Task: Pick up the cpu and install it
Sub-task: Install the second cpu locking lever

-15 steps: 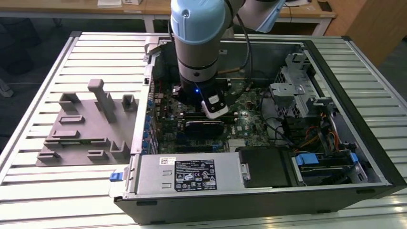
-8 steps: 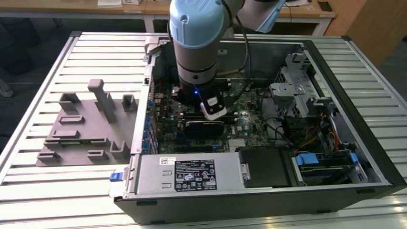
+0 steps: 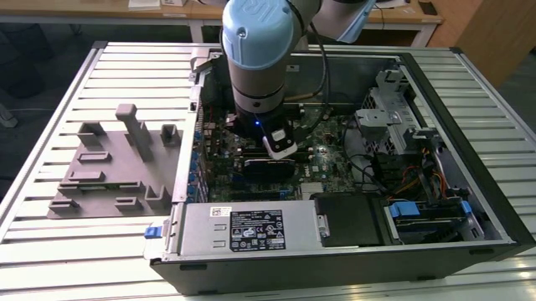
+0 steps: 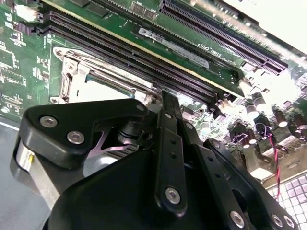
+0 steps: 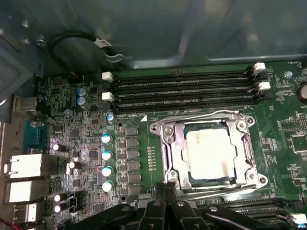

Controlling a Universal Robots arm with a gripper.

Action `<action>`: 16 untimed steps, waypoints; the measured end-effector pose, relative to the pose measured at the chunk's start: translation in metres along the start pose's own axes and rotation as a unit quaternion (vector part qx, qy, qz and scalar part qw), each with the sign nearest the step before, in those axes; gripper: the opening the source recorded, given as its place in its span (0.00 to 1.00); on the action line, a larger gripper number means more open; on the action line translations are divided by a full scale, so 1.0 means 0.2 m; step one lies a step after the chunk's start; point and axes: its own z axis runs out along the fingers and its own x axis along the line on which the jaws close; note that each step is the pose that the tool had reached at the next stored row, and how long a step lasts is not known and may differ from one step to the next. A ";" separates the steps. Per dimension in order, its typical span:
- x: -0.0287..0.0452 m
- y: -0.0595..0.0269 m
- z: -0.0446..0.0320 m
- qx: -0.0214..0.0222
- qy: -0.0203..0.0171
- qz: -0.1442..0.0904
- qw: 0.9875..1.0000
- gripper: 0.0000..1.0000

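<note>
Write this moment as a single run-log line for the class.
arm: inside computer case | gripper: at socket frame edge | cpu: lying in socket, not held | memory slots: beside socket

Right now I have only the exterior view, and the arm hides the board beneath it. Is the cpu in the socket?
Observer: Yes. In the first wrist view the cpu lies flat inside the socket frame, pale top up.
Operator: Where is the claw?
Observer: The claw is at the frame's edge, beside the cpu, not on it.
Operator: And the memory slots?
Observer: The memory slots beside the socket look empty, except one that holds a green memory module.
</note>
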 end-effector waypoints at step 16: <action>-0.001 -0.025 0.016 -0.018 0.002 0.001 1.000 0.11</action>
